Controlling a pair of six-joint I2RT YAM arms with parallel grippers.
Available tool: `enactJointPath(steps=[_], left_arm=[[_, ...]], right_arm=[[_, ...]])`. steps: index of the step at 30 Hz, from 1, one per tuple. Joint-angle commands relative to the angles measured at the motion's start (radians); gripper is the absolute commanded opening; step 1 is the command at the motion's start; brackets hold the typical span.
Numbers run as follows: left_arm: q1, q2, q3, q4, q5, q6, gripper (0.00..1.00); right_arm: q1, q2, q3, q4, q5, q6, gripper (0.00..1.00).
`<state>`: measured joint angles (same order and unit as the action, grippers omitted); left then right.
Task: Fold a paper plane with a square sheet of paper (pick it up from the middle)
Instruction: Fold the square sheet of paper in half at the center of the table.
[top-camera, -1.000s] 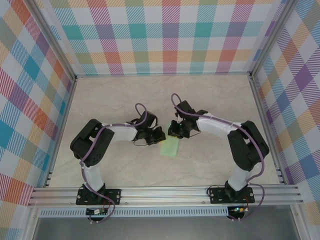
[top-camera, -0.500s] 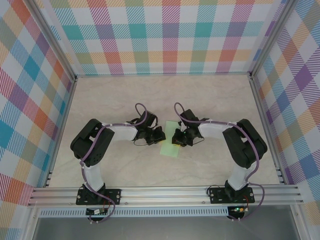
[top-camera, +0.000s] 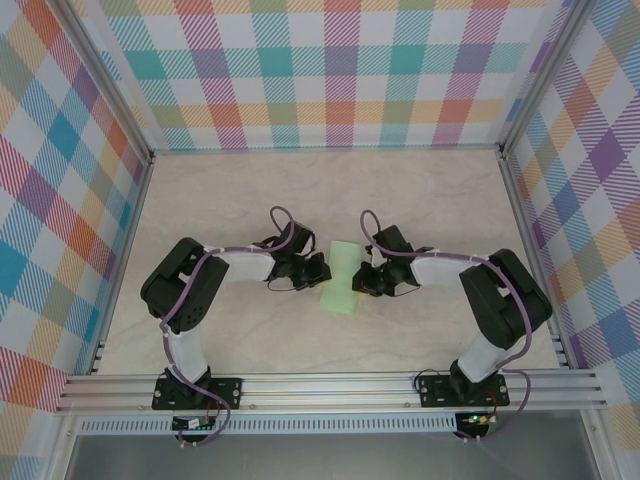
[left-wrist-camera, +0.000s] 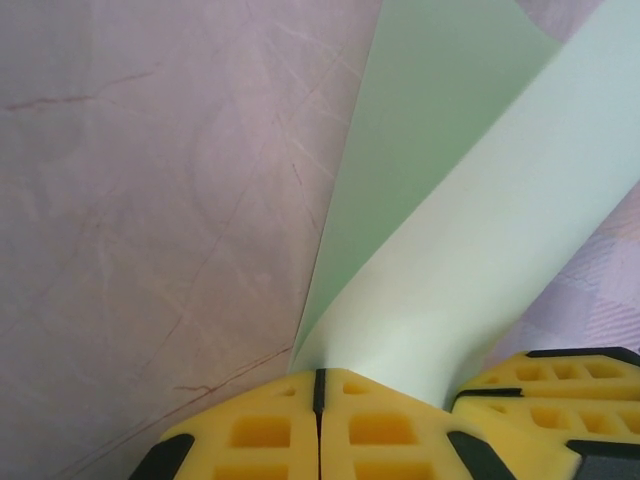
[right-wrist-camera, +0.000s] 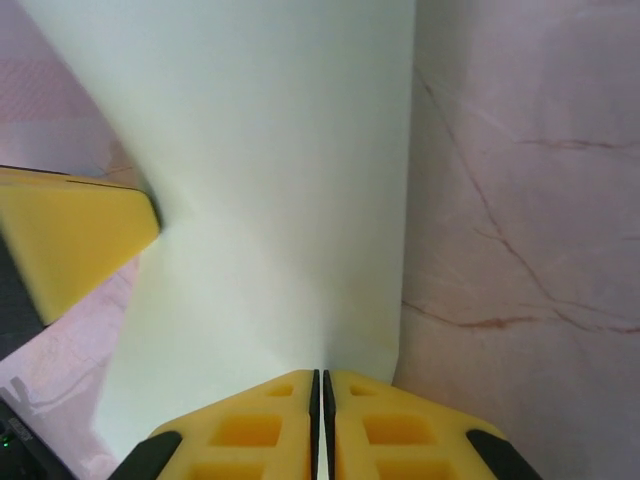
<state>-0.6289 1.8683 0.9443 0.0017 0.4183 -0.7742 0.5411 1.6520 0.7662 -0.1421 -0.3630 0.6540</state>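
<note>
Curled sheet (top-camera: 340, 277) mid-frame: left gripper (left-wrist-camera: 318, 378) pinches one edge, right gripper (right-wrist-camera: 322, 378) clamps opposite edge. Tip: match edges squarely, equal tension, firm pinch, then crease.

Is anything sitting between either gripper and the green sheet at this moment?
Nothing visible does. The left gripper and the right gripper are each shut directly on an edge of the square sheet of paper, which curves between them.

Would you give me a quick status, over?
Left gripper shut on paper sheet. Right gripper shut on its opposite edge. Sheet curled between them. Nothing obstructing.
</note>
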Motion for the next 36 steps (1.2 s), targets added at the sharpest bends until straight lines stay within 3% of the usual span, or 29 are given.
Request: enactJointPath(steps=[1,8,16,21,24,28,36], left_arm=[[-0.018,0.125,-0.075,-0.201,-0.152,-0.011,0.06],[-0.022,0.13,-0.072,-0.205,-0.156,-0.015,0.05],[-0.022,0.131,-0.074,-0.21,-0.164,-0.023,0.05],[-0.023,0.133,-0.076,-0.203,-0.164,-0.025,0.05],[-0.023,0.143,-0.071,-0.195,-0.155,-0.028,0.05],[-0.023,0.136,-0.066,-0.204,-0.161,-0.026,0.05],[-0.025,0.146,-0.055,-0.212,-0.16,-0.028,0.04]], right_arm=[[0.023,-0.029,0.01,0.038,-0.06,0.013,0.12],[0.059,0.048,-0.004,0.062,-0.1,0.038,0.1],[0.059,-0.035,-0.112,-0.078,-0.05,-0.038,0.09],[0.059,-0.108,-0.115,-0.067,-0.096,-0.067,0.1],[0.061,-0.05,-0.051,0.007,-0.169,-0.032,0.11],[0.075,0.05,0.001,0.056,-0.167,-0.004,0.11],[0.077,-0.003,-0.101,-0.004,-0.139,-0.023,0.11]])
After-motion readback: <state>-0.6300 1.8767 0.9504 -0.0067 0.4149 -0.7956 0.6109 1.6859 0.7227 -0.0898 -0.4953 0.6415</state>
